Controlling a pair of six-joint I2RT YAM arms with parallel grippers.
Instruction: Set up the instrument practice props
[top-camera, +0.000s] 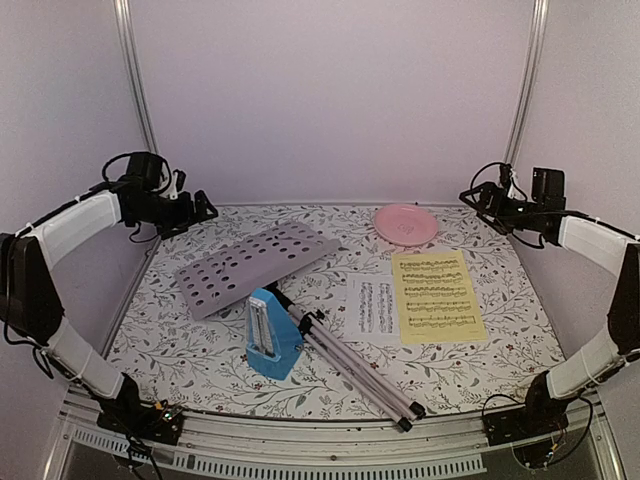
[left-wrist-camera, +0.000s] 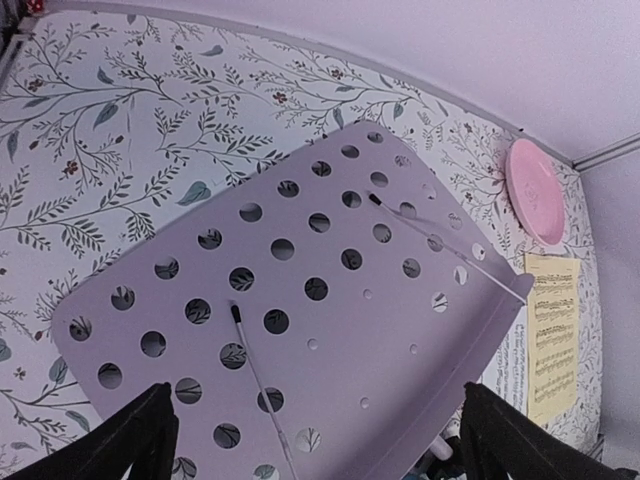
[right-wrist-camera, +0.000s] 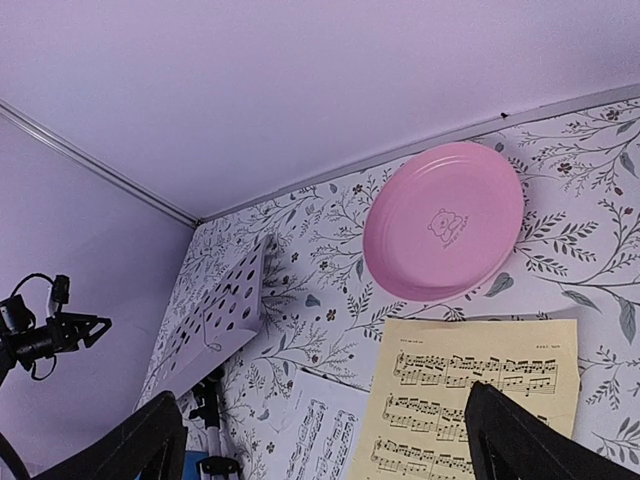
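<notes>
Item 1, music stand (top-camera: 255, 265): pale perforated desk lying on the floral table (top-camera: 180, 340), left of centre, holes facing up, tilted. Its silver tripod legs (top-camera: 355, 375) are folded together and run from under the desk toward the near edge, rightward.

Item 2, blue metronome (top-camera: 272, 335): pyramid shape, standing upright just in front of the desk and close against the folded legs. I cannot tell whether it touches them.

Item 3, white sheet (top-camera: 372, 308): flat on the table, just right of the legs.

Item 4, yellow sheet (top-camera: 437, 295): flat, right of the white one, their edges meeting. The yellow seems to lie slightly over the white.

Item 5, pink plate (top-camera: 406, 224): round, at the far edge, just beyond the yellow sheet's top.

Item 6, my left gripper (top-camera: 205, 210): raised at the far left corner, above the stand's desk, fingers spread wide with nothing between them.

Item 7, my right gripper (top-camera: 472, 196): raised at the far right corner, near the plate, fingers likewise wide and carrying nothing.
</notes>
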